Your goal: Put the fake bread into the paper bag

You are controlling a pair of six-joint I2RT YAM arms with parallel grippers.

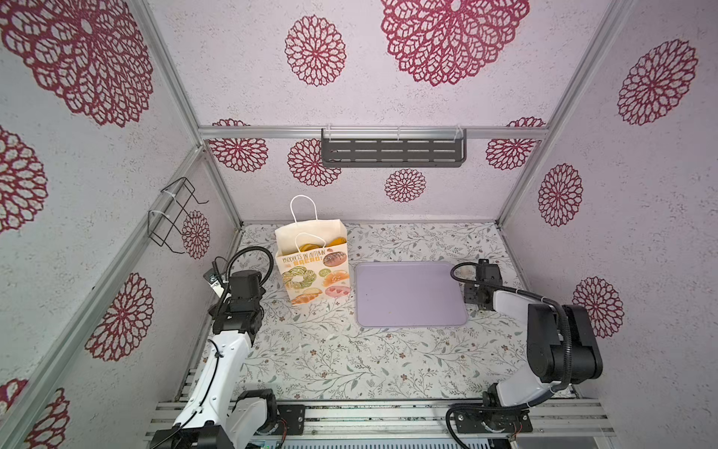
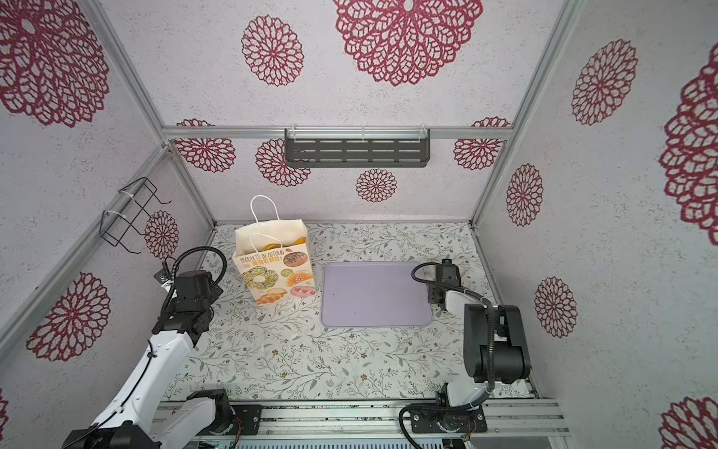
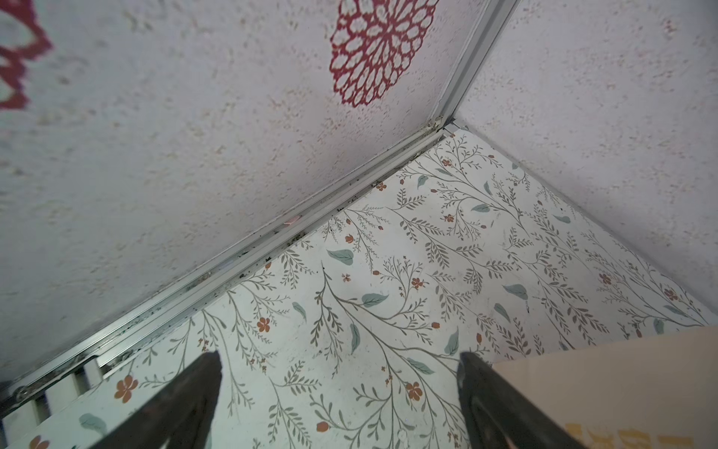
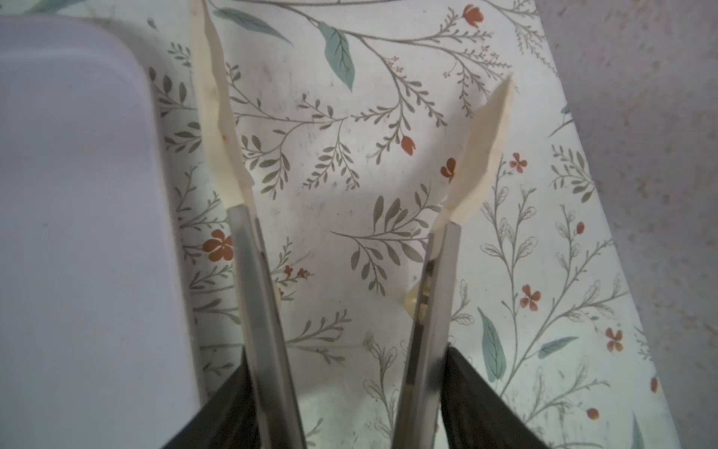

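Left end effector (image 3: 340, 355) is seen with its dark fingers (image 3: 186, 396) spread wide. Nothing is held between them, and only the flowered worktop (image 3: 388, 291) is seen in the gap.

Just beside this end effector, on the side toward the right arm, the paper bag (image 1: 311, 280) is stood upright on the worktop. In the left wrist view its cream wall (image 3: 602, 388) is seen close against one finger, though whether the two touch cannot be told. The bag's long axis is set vertical, its open mouth is turned upward, and its printed face with the orange BREAD lettering is turned toward the arms' bases. One cord handle (image 1: 303, 206) is raised above the rear rim, and the other is drooped across the mouth.

The fake bread (image 1: 311, 247) is found inside the bag. Glossy orange and golden-yellow pieces are seen below the rim in both top views (image 2: 272, 246). How many there are, and which way each is pointed, cannot be told.

Between the bag and the right end effector (image 4: 351, 42), a lilac tray (image 1: 408, 295) is laid flat on the worktop. The right end effector's long metal fingers, tipped in cream (image 4: 217, 116), are parted to a moderate width. Nothing is gripped, and patterned worktop is seen between them. The tray's rounded corner (image 4: 77, 194) is seen just beside one finger.
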